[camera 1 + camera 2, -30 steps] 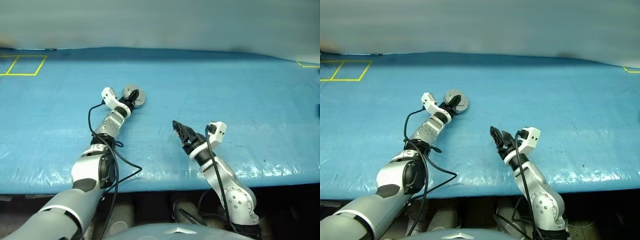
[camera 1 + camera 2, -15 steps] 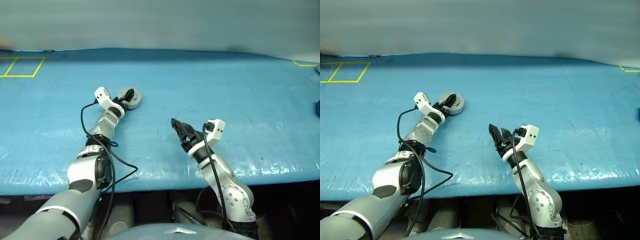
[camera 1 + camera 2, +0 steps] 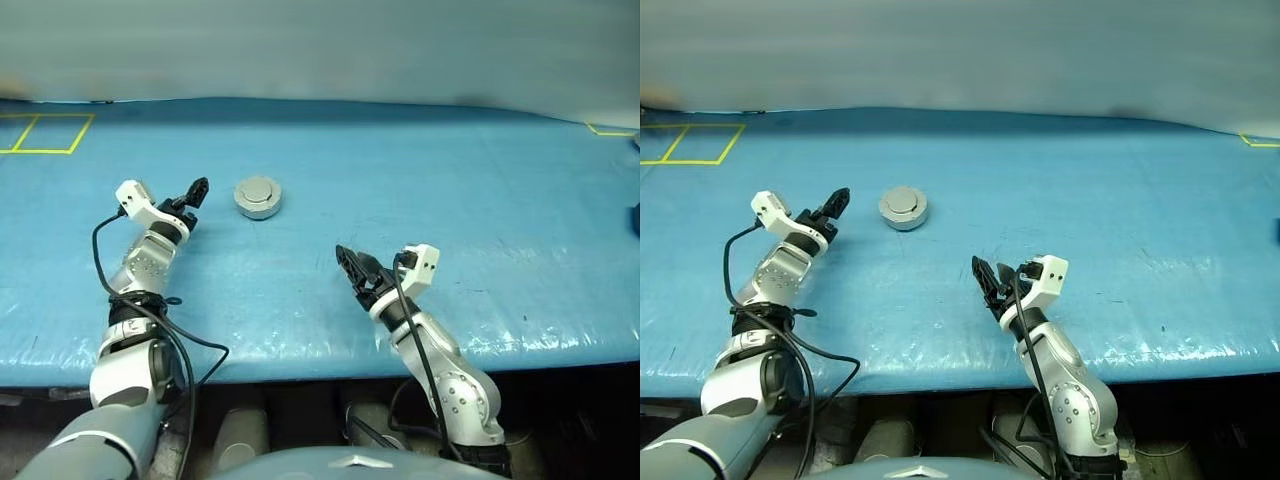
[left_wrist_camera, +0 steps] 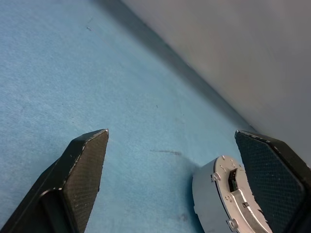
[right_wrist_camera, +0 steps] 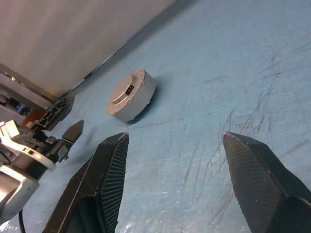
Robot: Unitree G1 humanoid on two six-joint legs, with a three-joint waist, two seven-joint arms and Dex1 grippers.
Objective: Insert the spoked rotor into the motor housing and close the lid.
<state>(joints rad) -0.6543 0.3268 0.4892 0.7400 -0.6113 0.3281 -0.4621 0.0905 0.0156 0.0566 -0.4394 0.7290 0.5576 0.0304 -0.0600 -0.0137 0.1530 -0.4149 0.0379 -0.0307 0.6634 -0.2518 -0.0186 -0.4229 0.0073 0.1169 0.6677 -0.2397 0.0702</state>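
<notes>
On the blue tabletop (image 3: 420,180), left of centre and toward the far edge, the motor housing (image 3: 258,197) sits flat with its closed side up: plain light grey face up, raised centre circle showing. No windings or spoked rotor visible on it; the rotor is judged to be not yet inserted. Right wrist view shows the case from the side as a drum with a seam running round it; whether the lid is fully seated cannot be told.

Left hand (image 3: 192,193): just beside the housing on its left, apart from it, not touching. Fingers spread wide, nothing between them; released. Left wrist view confirms this: the case lies off near one fingertip, outside the gap. Placement reads as a hand standing clear of the housing.

Right hand (image 3: 352,270): well apart from the housing, nearer the front edge of the tabletop, hovering just above the surface. Fingers parted, empty, touching nothing.
</notes>
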